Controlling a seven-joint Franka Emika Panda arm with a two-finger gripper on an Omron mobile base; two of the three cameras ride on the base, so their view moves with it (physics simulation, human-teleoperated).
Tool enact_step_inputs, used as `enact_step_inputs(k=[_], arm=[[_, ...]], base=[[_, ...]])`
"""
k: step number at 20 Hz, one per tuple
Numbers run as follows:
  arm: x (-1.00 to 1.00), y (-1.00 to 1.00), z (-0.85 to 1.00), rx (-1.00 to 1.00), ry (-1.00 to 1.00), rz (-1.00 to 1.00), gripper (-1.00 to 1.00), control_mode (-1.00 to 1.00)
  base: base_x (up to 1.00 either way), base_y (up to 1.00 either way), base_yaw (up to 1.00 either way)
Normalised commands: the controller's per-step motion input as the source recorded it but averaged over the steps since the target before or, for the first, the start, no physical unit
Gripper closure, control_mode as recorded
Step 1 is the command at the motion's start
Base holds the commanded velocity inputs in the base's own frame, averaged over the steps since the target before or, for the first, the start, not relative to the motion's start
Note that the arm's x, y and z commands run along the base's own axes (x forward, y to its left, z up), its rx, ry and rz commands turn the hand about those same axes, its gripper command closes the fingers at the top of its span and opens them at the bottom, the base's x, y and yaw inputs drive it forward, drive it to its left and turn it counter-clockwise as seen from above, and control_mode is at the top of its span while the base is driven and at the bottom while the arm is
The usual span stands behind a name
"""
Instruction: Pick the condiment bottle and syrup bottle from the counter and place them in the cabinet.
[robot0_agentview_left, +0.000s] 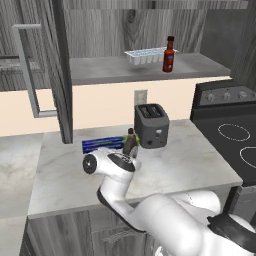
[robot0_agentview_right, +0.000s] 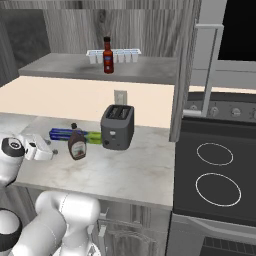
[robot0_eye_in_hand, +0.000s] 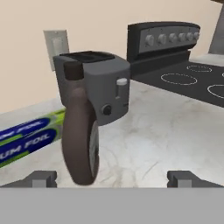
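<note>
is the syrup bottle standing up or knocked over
Upright. The syrup bottle stands on its base on the counter, cap on top, beside the toaster; the hand view shows it vertical too.

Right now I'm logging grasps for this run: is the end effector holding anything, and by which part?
Nothing is held. The end effector is open, its fingertips wide apart and short of the syrup bottle, which stands free on the counter.

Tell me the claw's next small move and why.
Probably ease the open claw forward and slightly left to straddle the syrup bottle: the condiment bottle already stands on the cabinet shelf, while the brown one stands on the counter, left of centre between the fingertips.
</note>
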Motion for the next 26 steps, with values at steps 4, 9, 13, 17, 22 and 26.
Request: enact_step_inputs(k=[4,9,13,17,22,26], arm=[[0.13,0.00,-0.16,-0.04,-0.07,0.00,-1.00,-1.00],[0.31,0.00,-0.02,0.00,0.00,0.00,-1.00,-1.00],[0.34,0.00,-0.01,0.00,0.00,0.00,-1.00,-1.00],[0.16,0.00,-0.10,0.00,0.00,0.00,-1.00,-1.00],[0.03,0.00,-0.15,0.00,0.00,0.00,-1.00,-1.00],[0.00,0.00,-0.09,0.00,0.00,-0.03,-1.00,-1.00]], base=[[0.00,0.00,0.00],[0.00,0.00,0.00],[0.00,0.00,0.00],[0.00,0.00,0.00],[0.00,0.00,0.00],[0.00,0.00,0.00]])
